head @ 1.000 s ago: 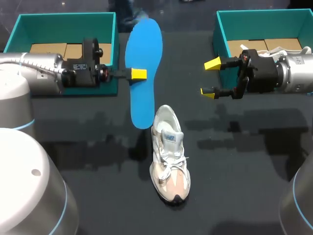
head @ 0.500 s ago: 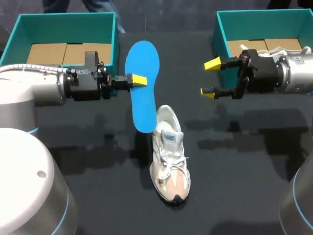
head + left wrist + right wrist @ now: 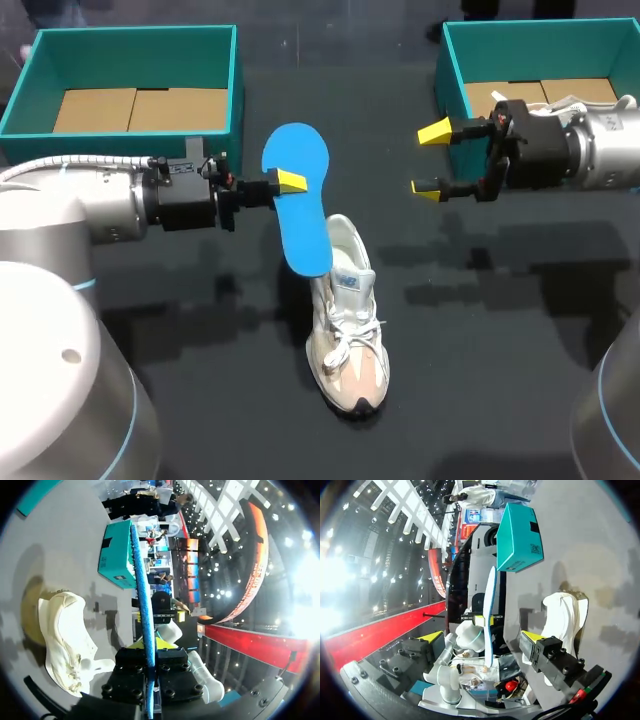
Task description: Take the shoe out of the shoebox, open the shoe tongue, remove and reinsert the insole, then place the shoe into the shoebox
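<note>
A blue insole (image 3: 298,205) hangs above the table, tilted, its lower end over the heel opening of the shoe. My left gripper (image 3: 290,182) is shut on the insole's edge near its upper half. In the left wrist view the insole (image 3: 142,590) runs edge-on out from between the yellow fingertips (image 3: 161,641). The white and beige shoe (image 3: 346,325) stands upright mid-table, toe toward the front edge; it lies beside the insole (image 3: 62,630). My right gripper (image 3: 431,159) hovers open and empty to the right of the insole, in front of the right shoebox (image 3: 452,60). From there the insole (image 3: 490,610) and the shoe (image 3: 564,615) lie ahead.
A teal shoebox (image 3: 220,75) with a cardboard floor stands at the back left, behind my left arm. The right shoebox holds something white under my right arm. Dark table lies bare in front of and on both sides of the shoe.
My left gripper has lowered the insole, bringing its lower end over the shoe's heel. The right arm has stayed put.
</note>
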Robot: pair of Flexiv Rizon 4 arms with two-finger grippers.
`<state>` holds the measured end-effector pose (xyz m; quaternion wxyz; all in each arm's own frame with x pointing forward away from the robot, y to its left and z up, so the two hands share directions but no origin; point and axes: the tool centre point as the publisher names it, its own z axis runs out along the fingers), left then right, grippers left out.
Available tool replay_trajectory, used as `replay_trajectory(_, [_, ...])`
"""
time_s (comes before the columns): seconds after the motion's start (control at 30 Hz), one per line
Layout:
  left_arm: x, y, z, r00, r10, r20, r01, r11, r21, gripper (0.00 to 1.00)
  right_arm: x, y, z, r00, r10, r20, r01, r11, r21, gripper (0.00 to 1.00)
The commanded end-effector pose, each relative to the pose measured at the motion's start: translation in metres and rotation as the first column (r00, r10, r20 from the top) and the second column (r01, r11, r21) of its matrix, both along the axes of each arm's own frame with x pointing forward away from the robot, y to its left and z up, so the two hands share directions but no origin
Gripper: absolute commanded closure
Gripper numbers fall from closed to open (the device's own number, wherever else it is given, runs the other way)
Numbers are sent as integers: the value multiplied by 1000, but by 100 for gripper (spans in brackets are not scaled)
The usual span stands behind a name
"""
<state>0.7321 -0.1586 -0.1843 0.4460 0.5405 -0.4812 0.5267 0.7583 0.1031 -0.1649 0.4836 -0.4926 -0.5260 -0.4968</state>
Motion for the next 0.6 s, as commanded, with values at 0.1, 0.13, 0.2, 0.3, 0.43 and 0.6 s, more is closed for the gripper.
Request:
replay_trajectory(0.1, [-1,-11,-6,1000,14,-8,-14,1000,-2,100,-7,-5,10,1000,-6,22,8,997,-80,0])
replay_trajectory(0.13, [-1,-13,-7,1000,13,-9,-13,1000,-2,100,-8,-6,12,1000,-3,29,6,996,-89,0])
replay_trajectory(0.2, [-1,-15,-10,1000,15,-12,-15,1000,-3,100,-9,-7,13,999,1,36,4,993,-120,0])
replay_trajectory(0.3, [1,-18,-14,1000,16,-19,-16,1000,-4,100,-10,-8,17,999,10,44,-3,988,-154,0])
replay_trajectory(0.43, [4,-25,-17,999,14,-39,-14,1000,-11,100,-11,-9,23,998,21,52,-9,976,-217,0])
replay_trajectory(0.6, [7,-34,-19,998,13,-64,-14,1000,-23,100,-12,-10,27,998,31,64,-10,951,-308,0])
